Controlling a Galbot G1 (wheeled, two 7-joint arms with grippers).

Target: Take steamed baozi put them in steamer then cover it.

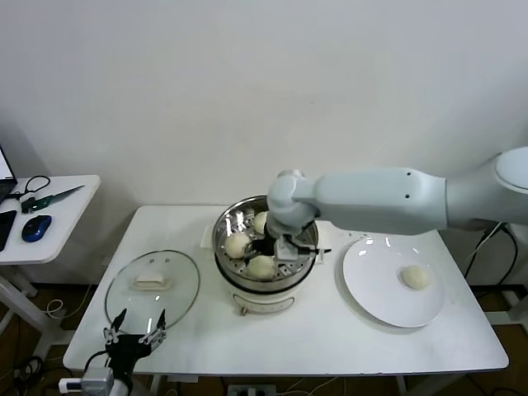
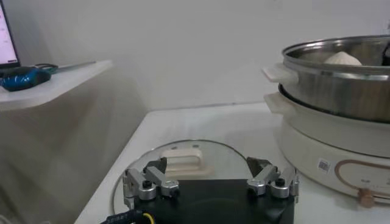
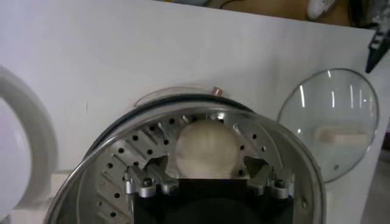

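White wall fills the background behind a white rectangular surface (image 1: pixel 272 338). To the robot's left stands a smaller white side table (image 1: pixel 62 216) carrying a blue mouse (image 1: pixel 35 228) and green-handled scissors (image 1: pixel 45 198).

Near the middle of the surface sits the steamer (image 1: pixel 264 264), its steel perforated tray holding three baozi (image 1: pixel 262 266). The right gripper (image 1: pixel 285 247) hangs inside the pot, jaws spread apart on either side of one bun, which rests on the tray.

To the robot's right lies a flat white plate (image 1: pixel 388 285) with a fourth bun (image 1: pixel 415 277) on it. The cover (image 1: pixel 153 286) lies flat on the surface to the steamer's left, handle up. The left gripper (image 1: pixel 134 337) hovers at the surface's near edge just beside the lid, jaws apart and holding nothing.
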